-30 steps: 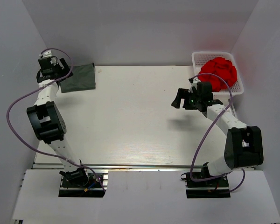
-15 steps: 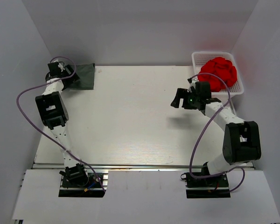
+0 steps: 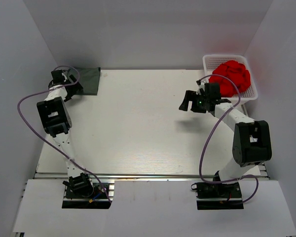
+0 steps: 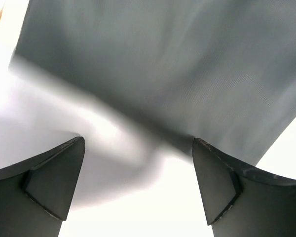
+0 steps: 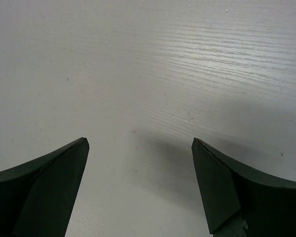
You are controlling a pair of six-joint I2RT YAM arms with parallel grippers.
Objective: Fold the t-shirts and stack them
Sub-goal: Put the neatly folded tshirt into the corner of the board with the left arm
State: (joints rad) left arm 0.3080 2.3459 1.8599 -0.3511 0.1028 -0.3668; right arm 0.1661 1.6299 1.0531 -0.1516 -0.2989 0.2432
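A dark charcoal-grey t-shirt [image 3: 89,80] lies folded flat at the table's far left corner. My left gripper [image 3: 72,85] hovers at its left edge. In the left wrist view the grey cloth [image 4: 177,64] fills the upper part, just beyond the open, empty left gripper [image 4: 138,143], with white table between the fingers. My right gripper [image 3: 189,101] is open and empty above the right middle of the table. The right wrist view shows only bare table [image 5: 138,74] between the spread fingers of the right gripper [image 5: 139,143].
A white mesh basket [image 3: 209,60] stands at the far right corner with a crumpled red cloth [image 3: 231,78] in it. White walls close in the table on the left, back and right. Purple cables loop beside both arms.
My left arm has lowered, and its gripper has shifted right and nearer along the shirt's left edge. My right gripper has drifted slightly left and farther, still open.
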